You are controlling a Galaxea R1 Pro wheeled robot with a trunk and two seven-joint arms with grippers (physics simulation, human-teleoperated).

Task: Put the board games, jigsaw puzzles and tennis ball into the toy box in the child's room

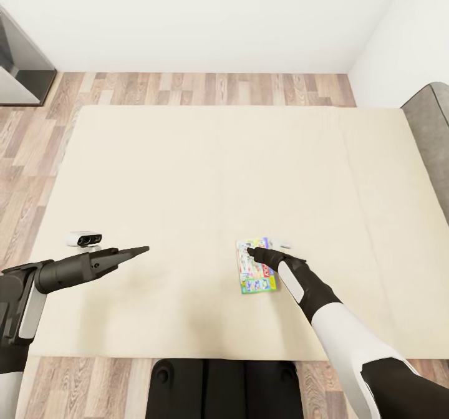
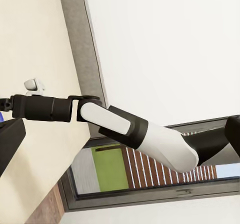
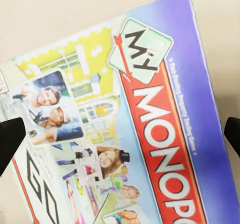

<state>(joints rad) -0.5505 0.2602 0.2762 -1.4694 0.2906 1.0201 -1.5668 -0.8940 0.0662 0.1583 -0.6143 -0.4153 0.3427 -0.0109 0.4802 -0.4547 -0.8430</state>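
A robot is looking down over a wide beige bed (image 1: 206, 176) that is taking up most of the head view, with wood-plank floor along the upper and left edges. A colourful Monopoly board game (image 1: 257, 269) is lying flat on the mattress, just right of centre in the lower half of the frame. Its long axis is running roughly up and down the frame, tilted slightly.

The right gripper (image 1: 251, 251) is reaching in from the lower right and hovering directly over the box's upper end. In the right wrist view the box lid (image 3: 125, 124) is filling the frame, and the two dark fingertips (image 3: 10, 141) are showing at opposite edges, spread wide with the box between them. They are not yet pinching anything.

The left gripper (image 1: 142, 250) is pointing rightward from the lower left, well apart from the box, its fingers spread wide open and holding nothing.

The right arm is clearly the nearer one; the box is lying straight below its open fingers, so a descent looks like the next need.
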